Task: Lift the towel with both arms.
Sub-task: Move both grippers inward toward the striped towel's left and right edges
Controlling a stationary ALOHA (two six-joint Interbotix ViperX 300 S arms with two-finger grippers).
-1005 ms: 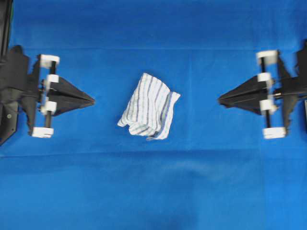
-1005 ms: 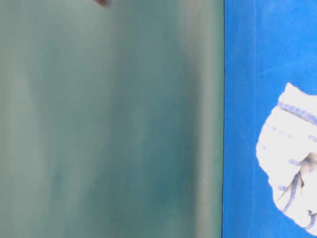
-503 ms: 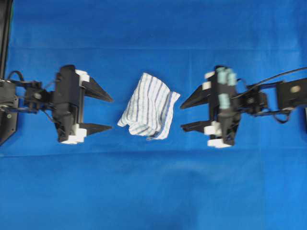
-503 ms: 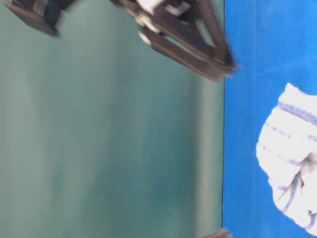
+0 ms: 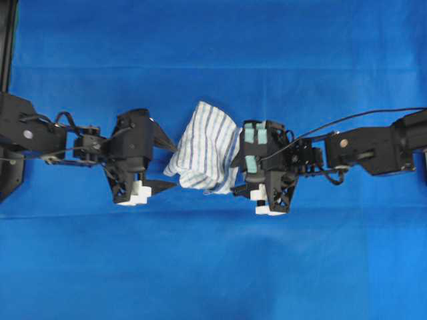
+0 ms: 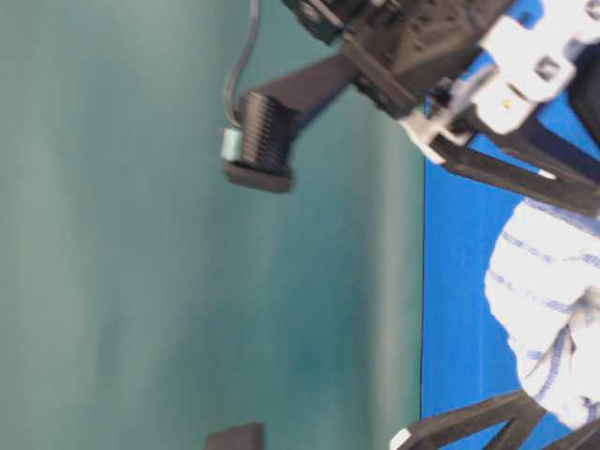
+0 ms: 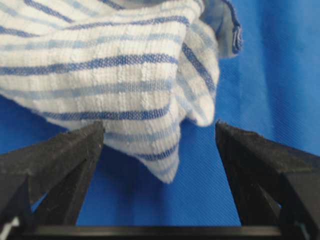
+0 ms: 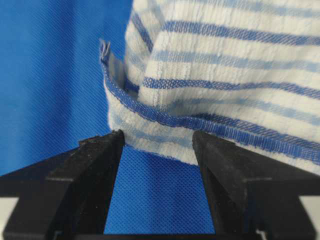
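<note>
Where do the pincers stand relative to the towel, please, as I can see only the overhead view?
Observer: The left wrist view shows the left pincer open, with a pointed corner of the towel lying between its fingers.
Operator: And the right one, please?
Observer: The right wrist view shows the right pincer open too, its fingertips at the towel's blue-hemmed edge.
Operator: Is the towel lifted?
Observer: No, from the wrist views it appears to rest on the blue cloth.

A plain blue cloth [image 5: 213, 267] covers the table beneath a teal backdrop [image 6: 141, 281].
</note>
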